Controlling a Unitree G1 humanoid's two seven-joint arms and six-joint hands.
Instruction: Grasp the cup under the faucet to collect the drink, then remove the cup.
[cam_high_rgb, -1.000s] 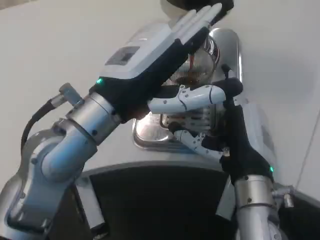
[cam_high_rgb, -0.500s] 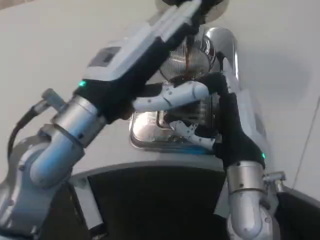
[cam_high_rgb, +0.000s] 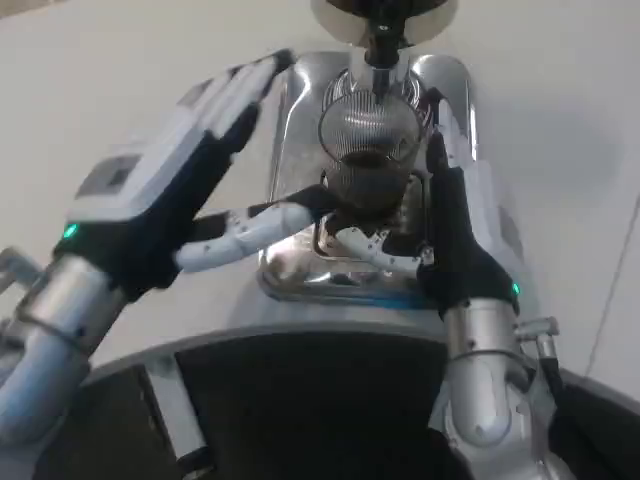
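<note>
1. On the picture's left, the left hand (cam_high_rgb: 165, 185) is raised with its fingers spread and holding nothing; its thumb reaches toward the base of the cup but whether it touches cannot be told.
2. At centre, the cup (cam_high_rgb: 367, 152), a clear ribbed glass, sits directly under the faucet (cam_high_rgb: 384, 40) on the shiny drip tray (cam_high_rgb: 300, 265). Dark drink fills its lower part.
3. To the right, the right hand (cam_high_rgb: 440, 235) is open beside the cup's right side, its fingers straight and only its thumb in front of the base, so it does not appear to be gripping the glass yet.
4. Judged from this, collecting is in hand or nearly finished: drink is already in the cup, though no stream from the faucet can be made out.
5. Removing the cup comes next. That calls for a firm, level hold by the right hand, a slight drop or pull toward the robot to clear the faucet, and the left hand kept out of the path.
</note>
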